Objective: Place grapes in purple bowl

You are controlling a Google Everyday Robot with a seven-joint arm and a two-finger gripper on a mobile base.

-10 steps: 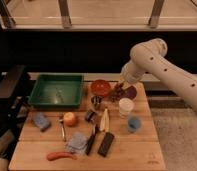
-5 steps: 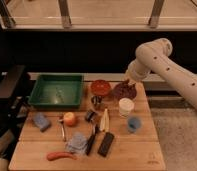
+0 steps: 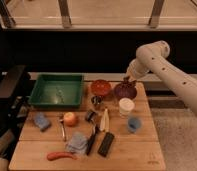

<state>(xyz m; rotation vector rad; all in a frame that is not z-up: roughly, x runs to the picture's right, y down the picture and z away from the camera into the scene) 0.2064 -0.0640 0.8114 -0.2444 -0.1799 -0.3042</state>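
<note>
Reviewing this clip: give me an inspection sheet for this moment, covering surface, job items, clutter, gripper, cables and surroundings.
Surface: wooden table, crowded with small items.
Job's things: purple bowl at the back right, beside the orange-red bowl; grapes cannot be made out separately, something dark sits in the purple bowl.
Clutter: green tray back left, white cup, small blue cup, orange fruit, black block, orange-red sausage-shaped item, blue sponge.
Gripper: gripper well above the purple bowl's height.
Cables: nothing seen.
Surroundings: dark wall behind, railing posts above, dark chair-like object on the left.
</note>
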